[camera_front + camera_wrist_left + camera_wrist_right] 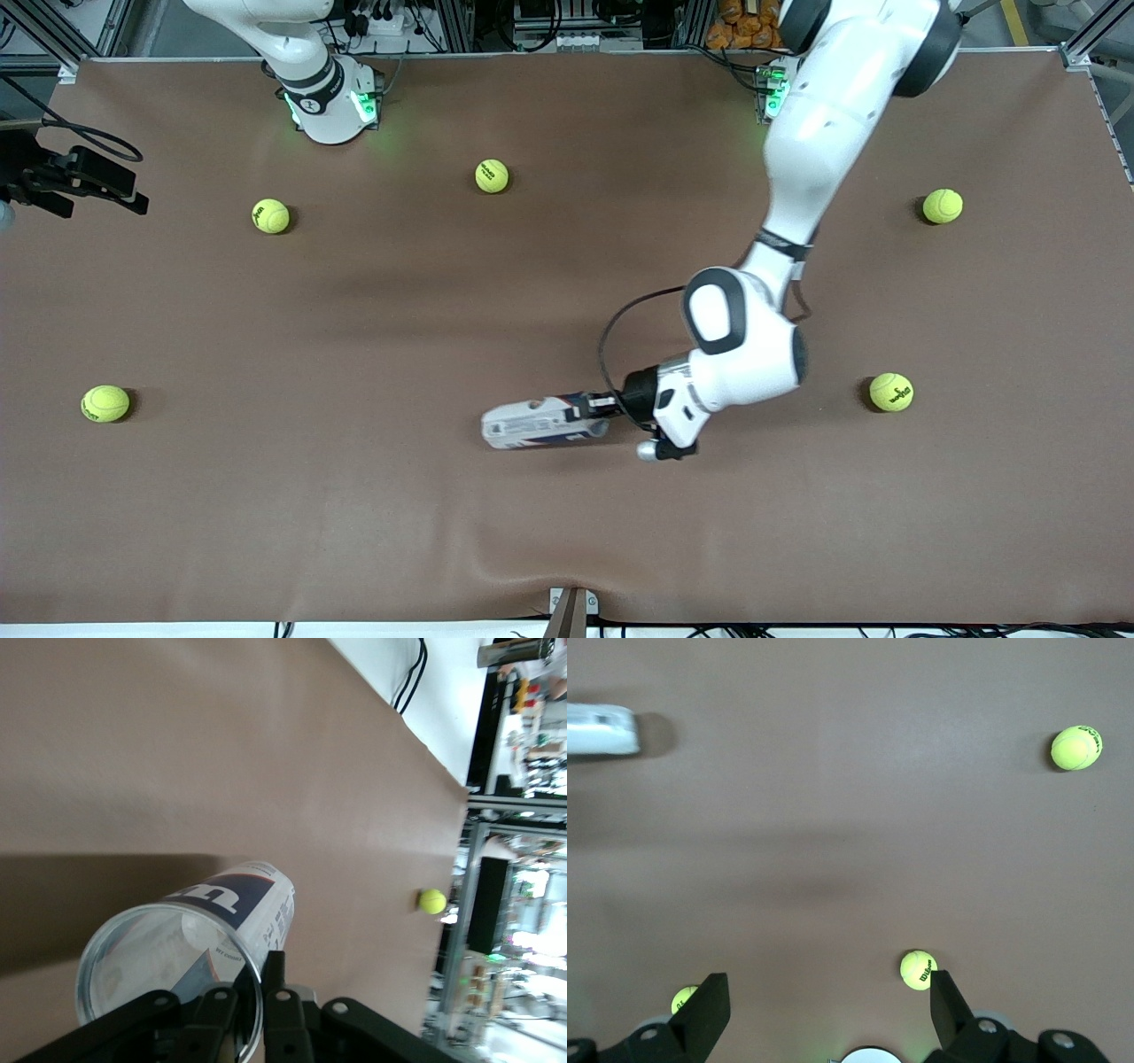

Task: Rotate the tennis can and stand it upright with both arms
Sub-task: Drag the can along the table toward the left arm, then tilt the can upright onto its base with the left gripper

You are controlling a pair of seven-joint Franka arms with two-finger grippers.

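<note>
The left gripper (609,409) is low at the open end of the can (542,424), with one finger (276,1005) inside the rim and the other outside, so it looks pinched on the can's wall. The can is held above the table (354,496), near the middle and close to the front camera, and its long side points away from the left gripper toward the right arm's end. The right gripper (824,1010) waits high up by its own base with its fingers wide apart, well apart from the can, so I think the left arm must tip the can up first.
</note>
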